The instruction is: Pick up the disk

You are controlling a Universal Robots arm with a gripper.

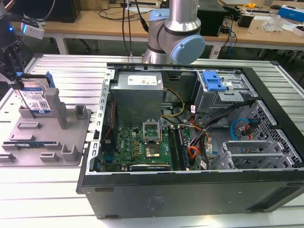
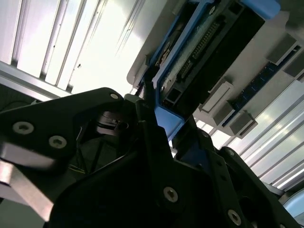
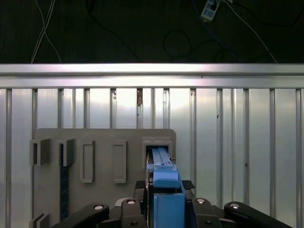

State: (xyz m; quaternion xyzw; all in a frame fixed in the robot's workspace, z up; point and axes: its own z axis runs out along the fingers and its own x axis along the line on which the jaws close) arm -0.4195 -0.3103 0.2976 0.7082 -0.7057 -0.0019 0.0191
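Note:
The disk (image 1: 35,99) stands on edge in a slot of the grey fixture (image 1: 47,137) at the exterior view's left, its white-and-blue label facing out and blue rails along its sides. My gripper (image 1: 17,81) grips the disk's top edge. In the first wrist view the blue rail of the disk (image 3: 164,166) runs between the two black fingers of the gripper (image 3: 165,185), which press on either side of it, above the fixture (image 3: 104,142). The second wrist view shows a finger (image 2: 148,92) against the blue rail of the disk (image 2: 209,42).
An open computer case (image 1: 266,95) with its motherboard, cables and a blue drive caddy (image 1: 213,80) lies to the exterior view's right of the fixture. Both rest on a ribbed metal table (image 1: 71,71). The arm's base (image 1: 173,33) rises behind the case. Cluttered desks stand beyond.

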